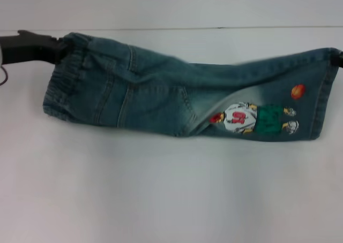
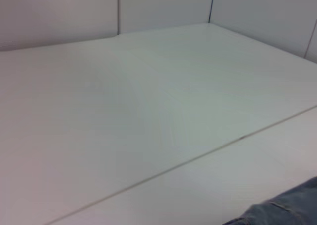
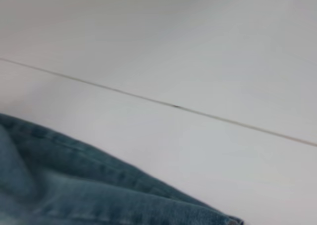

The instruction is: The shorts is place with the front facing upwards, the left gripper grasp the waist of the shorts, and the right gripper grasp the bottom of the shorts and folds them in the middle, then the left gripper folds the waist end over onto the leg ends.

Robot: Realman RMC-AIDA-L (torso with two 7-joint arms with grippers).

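The blue denim shorts [image 1: 177, 98] are held up folded lengthwise over the white table, with a cartoon print [image 1: 252, 118] showing near the leg end. The elastic waist [image 1: 67, 82] is at the left and the leg hem [image 1: 324, 93] at the right. My left gripper [image 1: 59, 49] is shut on the far corner of the waist. At the picture's right edge only a dark sliver of my right gripper [image 1: 338, 60] shows, shut on the far corner of the hem. The far edge of the cloth is stretched between them. Denim [image 2: 282, 207] edges into the left wrist view, and denim [image 3: 74, 185] fills a corner of the right wrist view.
The white table [image 1: 171, 189] spreads out in front of the shorts. A thin seam [image 1: 161, 29] runs across it behind them, and it also shows as a seam [image 2: 198, 158] and a seam [image 3: 173, 106] in the wrist views. White walls [image 2: 163, 7] stand at the back.
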